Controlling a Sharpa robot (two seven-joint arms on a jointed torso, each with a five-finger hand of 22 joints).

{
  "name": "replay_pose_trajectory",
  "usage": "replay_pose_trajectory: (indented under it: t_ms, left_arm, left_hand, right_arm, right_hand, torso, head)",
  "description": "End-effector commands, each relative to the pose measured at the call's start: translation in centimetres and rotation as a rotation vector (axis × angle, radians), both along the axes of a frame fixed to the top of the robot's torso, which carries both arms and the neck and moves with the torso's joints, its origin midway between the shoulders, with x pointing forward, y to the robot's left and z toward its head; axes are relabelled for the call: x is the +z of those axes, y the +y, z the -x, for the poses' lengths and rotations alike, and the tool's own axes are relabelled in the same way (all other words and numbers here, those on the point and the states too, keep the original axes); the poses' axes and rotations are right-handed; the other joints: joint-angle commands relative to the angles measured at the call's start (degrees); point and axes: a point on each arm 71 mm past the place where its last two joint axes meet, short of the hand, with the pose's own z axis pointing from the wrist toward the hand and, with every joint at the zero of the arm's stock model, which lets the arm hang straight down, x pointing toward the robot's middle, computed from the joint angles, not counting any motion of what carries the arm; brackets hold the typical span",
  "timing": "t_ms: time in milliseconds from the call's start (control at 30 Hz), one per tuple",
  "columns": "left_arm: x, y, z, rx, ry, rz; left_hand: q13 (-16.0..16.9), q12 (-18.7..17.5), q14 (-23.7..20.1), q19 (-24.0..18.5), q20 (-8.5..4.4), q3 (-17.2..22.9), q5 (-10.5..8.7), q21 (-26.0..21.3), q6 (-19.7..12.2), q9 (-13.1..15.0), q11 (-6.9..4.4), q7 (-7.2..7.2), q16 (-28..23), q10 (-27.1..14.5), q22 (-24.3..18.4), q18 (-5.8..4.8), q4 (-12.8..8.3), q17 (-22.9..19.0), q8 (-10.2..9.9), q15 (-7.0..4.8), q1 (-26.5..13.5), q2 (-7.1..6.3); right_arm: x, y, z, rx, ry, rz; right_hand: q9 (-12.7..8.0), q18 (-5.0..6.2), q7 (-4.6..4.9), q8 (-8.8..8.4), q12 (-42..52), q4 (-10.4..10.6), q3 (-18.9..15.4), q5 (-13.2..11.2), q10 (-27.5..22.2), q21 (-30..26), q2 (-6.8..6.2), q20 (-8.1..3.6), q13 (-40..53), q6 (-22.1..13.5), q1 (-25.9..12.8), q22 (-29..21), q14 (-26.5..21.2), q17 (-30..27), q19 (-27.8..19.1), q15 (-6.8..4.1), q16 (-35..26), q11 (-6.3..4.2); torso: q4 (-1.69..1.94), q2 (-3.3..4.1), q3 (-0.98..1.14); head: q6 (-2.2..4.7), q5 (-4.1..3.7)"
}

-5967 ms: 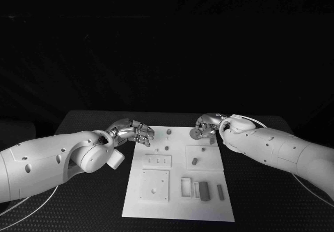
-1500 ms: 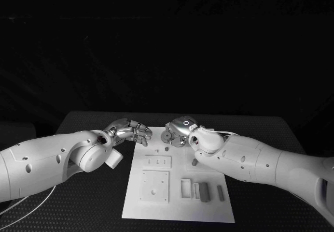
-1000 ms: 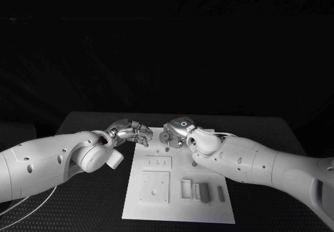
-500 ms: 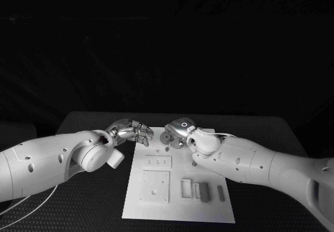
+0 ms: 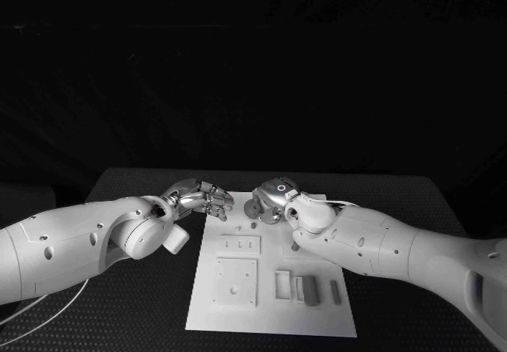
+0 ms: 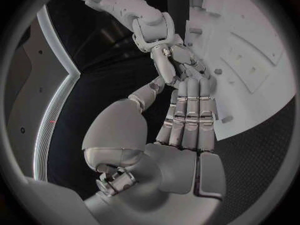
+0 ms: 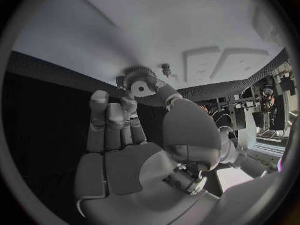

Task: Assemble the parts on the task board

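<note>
The white task board (image 5: 269,315) lies lengthwise in the middle of the table. My right hand (image 5: 272,196) hovers over the board's far left end and pinches a round knurled gear (image 7: 140,81) between thumb and fingers, close above the board surface (image 7: 187,25). A small peg (image 7: 166,68) stands on the board just beside the gear. My left hand (image 5: 198,199) holds nothing at the board's far left corner; its fingers (image 6: 187,110) stretch side by side toward the right hand (image 6: 172,55).
Two recessed plates (image 5: 234,282) lie on the board's left half. Four elongated parts lie in a row near its front right, and a small part (image 5: 297,244) lies mid-board. Black table (image 5: 401,191) surrounds the board.
Over six seconds my right hand has carried the gear from the board's far right end to its far left, next to the left hand. In the last half second almost nothing moved.
</note>
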Motion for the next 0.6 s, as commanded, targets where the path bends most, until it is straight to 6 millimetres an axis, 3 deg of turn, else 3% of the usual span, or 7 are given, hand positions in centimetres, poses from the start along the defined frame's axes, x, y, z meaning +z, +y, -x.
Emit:
replay_pose_trajectory:
  t_ms: [33, 167, 600]
  left_arm:
    - [0.15, -0.24, 0.00, -0.012, -0.009, 0.006]
    - [0.15, -0.23, -0.01, -0.012, -0.009, 0.006]
    - [0.14, -0.22, -0.03, -0.011, -0.009, 0.005]
  left_hand:
    - [0.1, -0.2, 0.2, -0.1, -0.02, -0.1, -0.24, -0.3, -0.3, 0.1, 0.07, -0.03, -0.3, -0.2, 0.1, -0.15, 0.3, 0.1, -0.3, 0.15, -0.6, 0.02]
    - [0.1, -0.2, 0.2, -0.1, -0.02, -0.1, -0.24, -0.3, -0.3, 0.1, 0.07, -0.03, -0.3, -0.2, 0.1, -0.16, 0.3, 0.1, -0.3, 0.15, -0.6, 0.01]
    - [0.1, -0.2, 0.2, -0.1, -0.02, -0.1, -0.23, -0.4, -0.4, 0.1, 0.08, -0.02, -0.4, -0.2, 0.1, -0.15, 0.3, 0.1, -0.3, 0.15, -0.6, 0.01]
  right_arm:
    - [-0.17, 0.09, 0.05, -0.001, 0.020, -0.014]
    - [-0.13, 0.23, 0.13, 0.002, 0.024, -0.029]
    - [-0.02, 0.26, 0.22, 0.008, 0.024, -0.057]
  right_hand:
    - [-0.8, 1.79, 3.81, -1.20, 0.0, 0.1, 0.5, 0.4, -0.2, -0.4, -0.62, -0.17, -0.1, 0.9, 0.3, 0.6, -0.1, 0.0, -0.1, 0.81, -0.3, 0.84]
    - [-1.8, 1.79, 4.77, -2.91, 0.2, 0.3, 0.6, 0.4, -0.6, -0.6, -1.17, -0.08, -0.3, -2.1, 0.6, 0.6, -0.2, 0.0, -0.1, 1.70, -0.3, 1.77]
    - [-2.6, 1.79, 4.23, -4.12, 0.4, 0.5, 0.5, 0.3, -0.8, -0.7, -1.05, 0.08, -0.6, -4.9, 1.2, 0.7, -0.3, 0.1, -0.1, 1.38, -0.3, 1.32]
  torso:
    - [0.01, 0.01, 0.00]
    - [0.03, 0.02, -0.01]
    - [0.03, -0.01, -0.03]
  head:
    - [0.02, 0.01]
    - [0.03, -0.01]
    - [-0.12, 0.01]
